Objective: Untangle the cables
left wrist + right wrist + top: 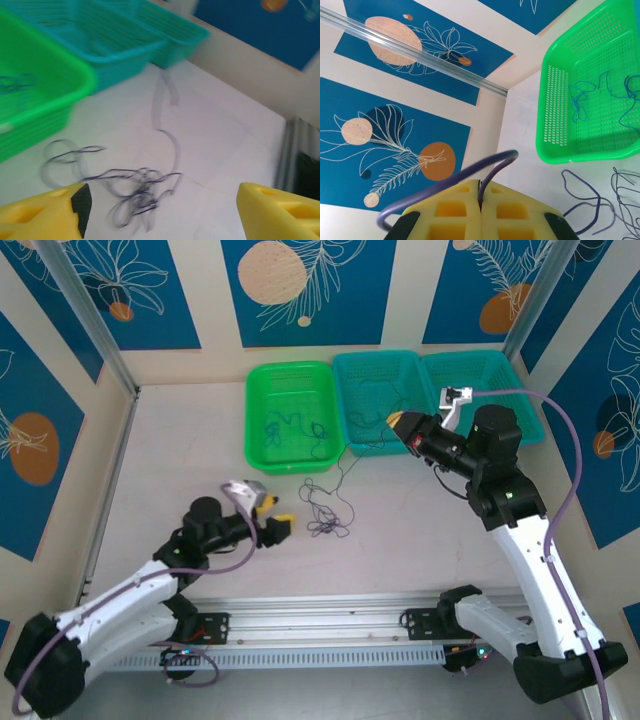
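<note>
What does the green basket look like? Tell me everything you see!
The green basket looks like bright green plastic. It is rectangular, with walls full of little holes and a thick rim. It sits upright on the pale table near the back wall, right beside a teal basket. A few thin blue cables lie loose inside it.

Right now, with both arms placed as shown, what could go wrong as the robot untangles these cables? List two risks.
1. The right gripper is shut on a purple cable. If that strand runs into the tangle on the table, pulling may tighten the knots.
2. The left gripper is open above the table, short of the tangle. Closing on it could pinch several strands together instead of one.
</note>
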Controlling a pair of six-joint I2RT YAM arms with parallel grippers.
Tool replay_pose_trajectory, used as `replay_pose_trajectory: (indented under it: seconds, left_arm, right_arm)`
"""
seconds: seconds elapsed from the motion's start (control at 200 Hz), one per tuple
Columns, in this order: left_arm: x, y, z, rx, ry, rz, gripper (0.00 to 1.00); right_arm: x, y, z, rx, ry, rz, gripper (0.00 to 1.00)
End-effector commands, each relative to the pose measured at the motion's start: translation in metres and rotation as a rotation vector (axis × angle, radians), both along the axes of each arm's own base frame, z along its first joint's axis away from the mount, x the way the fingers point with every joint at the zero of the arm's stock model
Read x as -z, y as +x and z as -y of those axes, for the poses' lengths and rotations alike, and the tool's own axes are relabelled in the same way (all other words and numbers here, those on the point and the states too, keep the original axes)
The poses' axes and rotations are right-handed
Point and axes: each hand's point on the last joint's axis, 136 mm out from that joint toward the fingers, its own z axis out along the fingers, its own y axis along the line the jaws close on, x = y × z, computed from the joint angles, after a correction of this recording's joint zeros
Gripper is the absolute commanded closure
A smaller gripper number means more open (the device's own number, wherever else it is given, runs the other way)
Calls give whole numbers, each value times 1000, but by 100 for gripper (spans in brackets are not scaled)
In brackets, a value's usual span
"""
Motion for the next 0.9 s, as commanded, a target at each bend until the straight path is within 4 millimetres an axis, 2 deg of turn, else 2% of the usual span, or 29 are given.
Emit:
replay_pose_trajectory:
  seconds: [0.0, 0.265, 0.36, 0.425, 0.495, 0.605, 0.66, 0.82, 0.895]
  left_arm:
    - [-12, -5, 43, 110, 32, 103, 22]
    - [21, 35, 118, 133, 77, 45, 16]
    - [43, 49, 141, 138, 125, -12, 16]
    - [58, 59, 150, 111, 147, -55, 17]
    - [81, 79, 147, -1, 182, -126, 26]
    - [117, 98, 139, -125, 246, -251, 56]
    - [130, 102, 132, -169, 239, -301, 69]
    - [159, 105, 92, -306, 207, -421, 79]
    - [161, 106, 73, -349, 163, -454, 87]
  right_arm:
    - [-35, -1, 6, 55, -18, 102, 100]
    - [-96, -15, -11, 15, 56, 190, 100]
    - [-112, -21, -19, -6, 67, 224, 100]
    - [-121, -24, -19, 3, 84, 235, 100]
    - [-131, -25, -12, 38, 111, 242, 100]
    - [-154, -33, 1, 87, 142, 274, 100]
    - [-169, -40, 16, 143, 140, 303, 100]
    - [-204, -63, 79, 389, 91, 390, 100]
    - [-206, -72, 101, 481, 65, 401, 100]
